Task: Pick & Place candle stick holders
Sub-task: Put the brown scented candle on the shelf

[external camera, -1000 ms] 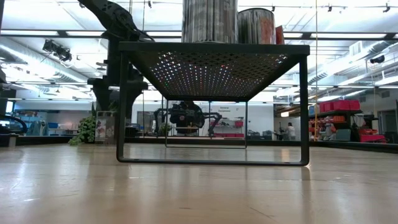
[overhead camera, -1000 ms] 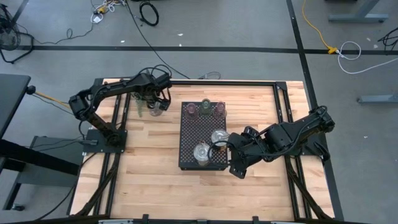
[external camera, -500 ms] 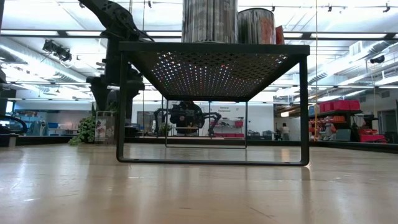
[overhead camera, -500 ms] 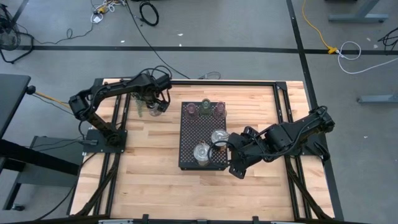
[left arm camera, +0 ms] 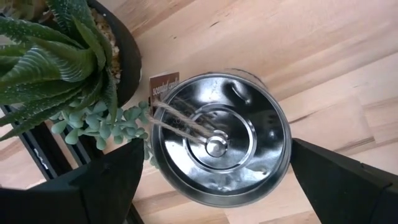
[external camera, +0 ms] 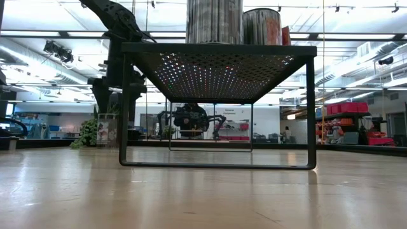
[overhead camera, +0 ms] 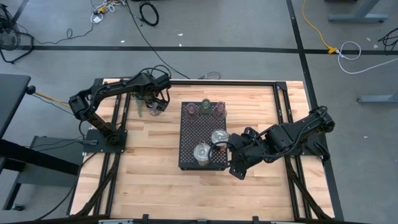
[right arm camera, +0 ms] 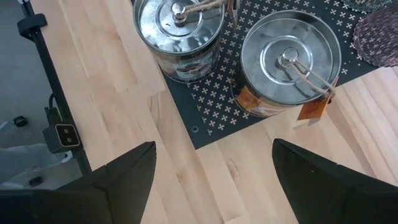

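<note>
A silvery glass holder point(left arm camera: 219, 147) stands on the wood at the far left, beside a potted plant point(left arm camera: 59, 56). My left gripper point(left arm camera: 217, 186) is open above it, one finger on either side of its rim; it also shows in the high view point(overhead camera: 156, 104). Two more silvery holders point(right arm camera: 180, 28) point(right arm camera: 289, 59) stand at the near end of the black perforated tray point(overhead camera: 189, 134). Two pinkish-brown holders point(overhead camera: 192, 110) point(overhead camera: 219, 109) and a pale green one point(overhead camera: 205, 103) stand at its far end. My right gripper point(right arm camera: 214, 180) is open and empty above the tray's near right corner point(overhead camera: 229, 149).
The tray stands raised on thin black legs point(external camera: 124, 108), with two silvery holders point(external camera: 214, 21) showing on top in the low view. The plant point(overhead camera: 142, 107) stands close to the left holder. Bare wood lies along the table's near side point(overhead camera: 199, 193).
</note>
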